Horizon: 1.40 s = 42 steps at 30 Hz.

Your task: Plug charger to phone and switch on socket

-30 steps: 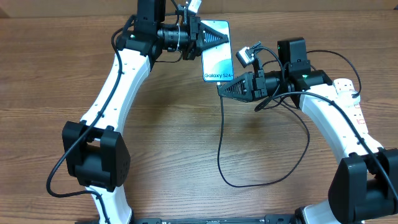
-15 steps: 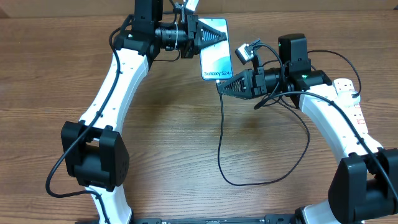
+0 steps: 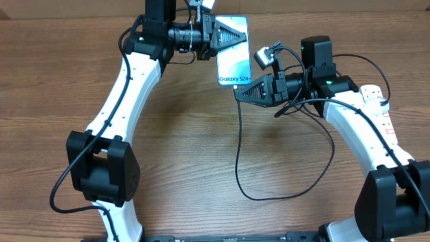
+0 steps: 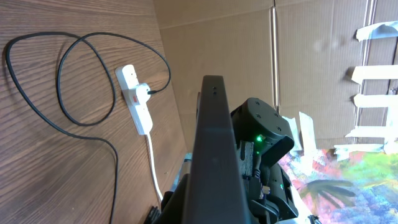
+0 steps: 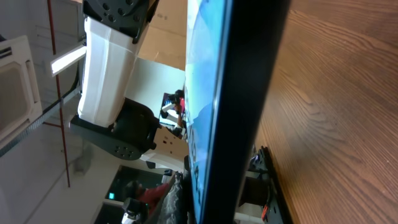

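Note:
The phone [image 3: 234,59], blue screen up with "Galaxy S24" at its near end, is held above the table. My left gripper [image 3: 227,37] is shut on its far end. My right gripper [image 3: 241,94] is at the phone's near end, shut on the tip of the charger [image 3: 236,161], whose thin black cable hangs down and loops over the table. The connector tip itself is hidden. The socket [image 3: 378,107], a white power strip, lies at the right under my right arm. In the left wrist view the phone's dark edge [image 4: 214,143] fills the middle, with the socket [image 4: 135,99] and cable [image 4: 116,180] beyond. The right wrist view shows the phone's edge [image 5: 245,93] very close.
The wooden table [image 3: 188,161] runs under both arms. The cable loop lies at centre right near my right arm's base [image 3: 396,202]. A cardboard wall [image 4: 261,56] stands behind the table. The strip's white cord [image 4: 152,168] trails off toward the table edge.
My left gripper has held the phone steady. My right gripper has stayed at the phone's near end with the cable tip.

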{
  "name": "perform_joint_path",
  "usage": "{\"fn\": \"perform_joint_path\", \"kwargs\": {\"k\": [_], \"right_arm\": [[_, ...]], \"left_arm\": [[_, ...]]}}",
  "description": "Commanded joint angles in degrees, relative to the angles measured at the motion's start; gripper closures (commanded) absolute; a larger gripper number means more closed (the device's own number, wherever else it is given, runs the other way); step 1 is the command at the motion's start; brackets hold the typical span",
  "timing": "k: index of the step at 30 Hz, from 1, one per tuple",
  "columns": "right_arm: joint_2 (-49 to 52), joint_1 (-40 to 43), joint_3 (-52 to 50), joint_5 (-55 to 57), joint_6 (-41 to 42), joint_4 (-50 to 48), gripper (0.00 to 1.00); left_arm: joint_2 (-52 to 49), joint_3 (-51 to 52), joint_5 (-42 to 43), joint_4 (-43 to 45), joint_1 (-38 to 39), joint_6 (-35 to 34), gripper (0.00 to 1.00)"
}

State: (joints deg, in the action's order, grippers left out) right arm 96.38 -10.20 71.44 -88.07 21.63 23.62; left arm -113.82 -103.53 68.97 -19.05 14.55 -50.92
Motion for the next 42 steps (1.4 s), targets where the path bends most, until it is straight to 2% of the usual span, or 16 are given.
{"fn": "perform_joint_path", "kwargs": {"k": [1, 10, 42], "right_arm": [[-0.48, 0.59, 0.63, 1.16, 1.11, -0.52, 0.96], [-0.48, 0.52, 0.63, -1.66, 1.09, -0.39, 0.96], [-0.48, 0.52, 0.63, -0.7, 1.09, 0.81, 0.96]], "left_arm": [[0.68, -0.15, 5.16, 0.09, 0.92, -1.53, 0.95], [0.68, -0.15, 5.03, 0.04, 0.92, -3.56, 0.96], [0.68, -0.15, 5.68, -0.42, 0.98, -6.16, 0.96]]}}
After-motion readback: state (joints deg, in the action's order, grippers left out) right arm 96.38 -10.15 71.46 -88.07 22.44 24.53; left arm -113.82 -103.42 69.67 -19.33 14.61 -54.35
